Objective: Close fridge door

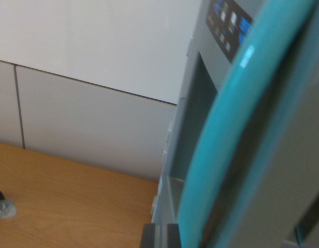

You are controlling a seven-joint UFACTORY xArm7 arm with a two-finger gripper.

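Fridge door (pixel 283 170) close-up w/ teal handle (pixel 226 134), wood floor (pixel 72 201) below, gripper (pixel 159 235) barely visible, state unclear

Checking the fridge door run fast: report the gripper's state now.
Gripper: cannot be told. Only the fingertips show in the wrist view, with the teal handle and grey fridge door close up.

The fridge door (pixel 283 155) is filling the wrist view's right, its curved handle (pixel 226 129) running bottom to top before it. A control panel (pixel 229 23) is sitting at its upper part, above a dispenser recess (pixel 193 129). The counter (pixel 72 201) is lying left, with the wall (pixel 87 67) rising behind it.
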